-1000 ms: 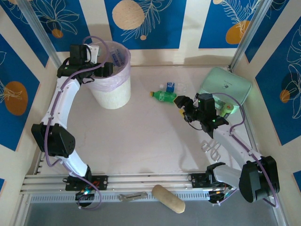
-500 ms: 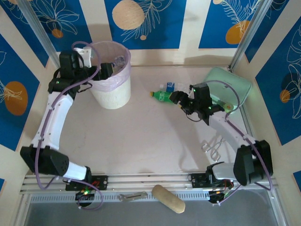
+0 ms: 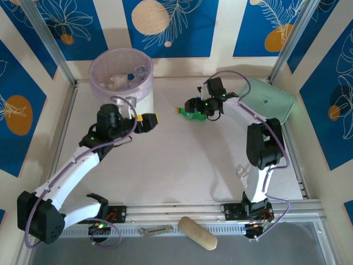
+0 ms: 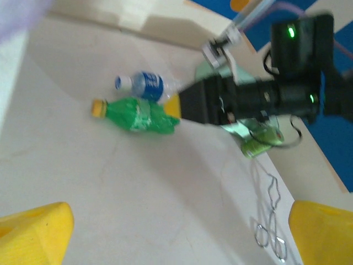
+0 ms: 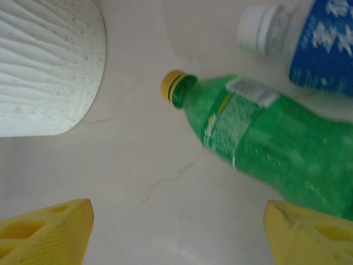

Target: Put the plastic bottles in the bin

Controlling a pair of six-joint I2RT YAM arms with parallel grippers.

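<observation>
We note the left hand has left the bin, wide open and empty; the right hand has reached the green bottle, open, holding nothing.

A pale cream-pink bench with faint hairline marks is boxed in on three sides by cream walls. The walls are hung with deep blue panels that carry white line-drawn leaves and orange or cream discs. Slanting aluminium posts stand in the two far corners, ribbed metal rails run along the near edge above a grey strip, and the light is soft and even, casting only faint shadows.
</observation>
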